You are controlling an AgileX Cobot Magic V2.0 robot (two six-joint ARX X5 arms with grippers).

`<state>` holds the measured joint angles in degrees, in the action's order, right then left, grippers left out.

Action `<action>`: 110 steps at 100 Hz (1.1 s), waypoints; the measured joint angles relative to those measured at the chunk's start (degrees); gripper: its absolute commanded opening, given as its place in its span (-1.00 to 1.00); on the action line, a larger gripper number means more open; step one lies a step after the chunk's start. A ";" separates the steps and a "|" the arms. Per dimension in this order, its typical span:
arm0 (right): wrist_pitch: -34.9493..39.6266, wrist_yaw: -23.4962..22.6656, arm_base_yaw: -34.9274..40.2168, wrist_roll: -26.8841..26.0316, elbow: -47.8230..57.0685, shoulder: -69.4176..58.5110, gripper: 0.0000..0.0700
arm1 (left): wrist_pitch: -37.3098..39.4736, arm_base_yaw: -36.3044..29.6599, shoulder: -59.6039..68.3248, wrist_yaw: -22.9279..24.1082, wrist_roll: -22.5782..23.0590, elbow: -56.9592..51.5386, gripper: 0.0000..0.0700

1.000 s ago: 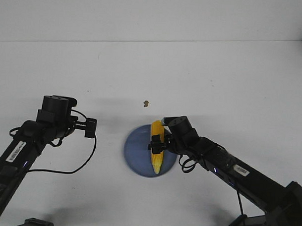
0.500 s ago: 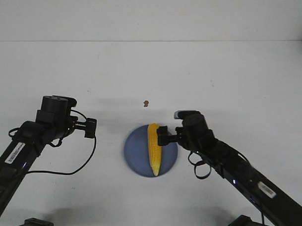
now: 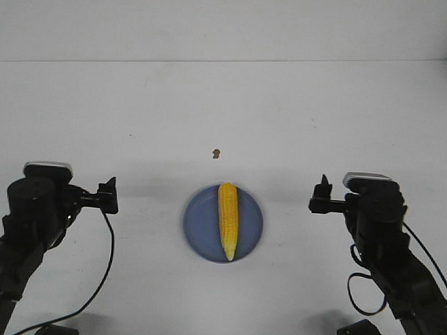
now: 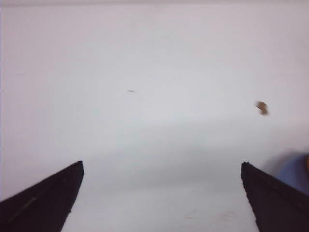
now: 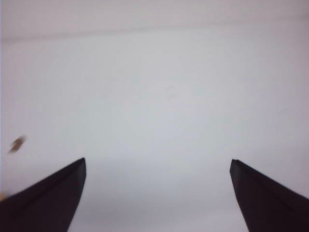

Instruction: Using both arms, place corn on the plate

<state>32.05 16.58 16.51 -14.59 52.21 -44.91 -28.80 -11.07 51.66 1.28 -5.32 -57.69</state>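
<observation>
Near the front middle of the white table, the bright yellow corn cob with its rows of kernels lies lengthwise across the round, shallow, periwinkle-blue plate, its blunt end toward the far rim and its tapered tip pointing at the robot, just reaching the near rim. Nothing touches it. The black left gripper hangs well off to the plate's left, and the black right gripper hangs well off to its right, each arm drawn in close to its own side of the table. Each wrist view shows its own gripper's two dark fingers spread wide apart with only bare table between them, so both grippers are spread and hold nothing; in the left wrist view a sliver of the blue plate shows at the picture's edge beside one finger, and in the right wrist view the fingers frame blank tabletop. A small brown crumb sits on the table beyond the plate, apart from it. Judged from how things lie, the placing itself looks done: the corn rests on the plate and the arms are clear. What remains seems only to settle the arms at rest; that calls for no reach toward the plate, and for keeping the fingers away from the cob so it does not roll off.
</observation>
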 measured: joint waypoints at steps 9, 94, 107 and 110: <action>-0.17 0.11 -2.14 1.40 -1.77 4.76 0.79 | 0.28 1.07 -4.98 0.55 -0.20 4.02 1.00; -3.06 -7.39 -3.17 9.51 -20.33 33.57 0.19 | 5.64 2.80 -30.40 0.31 -2.97 21.51 0.63; -3.06 -7.37 -3.19 9.79 -20.33 33.57 -0.84 | 5.64 2.80 -30.40 0.33 -2.97 21.51 -0.43; -3.10 -7.34 -3.19 9.86 -20.33 33.57 -0.97 | 5.64 2.82 -30.40 0.33 -2.97 21.51 -0.55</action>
<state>28.95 9.23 13.32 -4.73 31.88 -11.33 -23.16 -8.25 21.26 1.61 -8.29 -36.18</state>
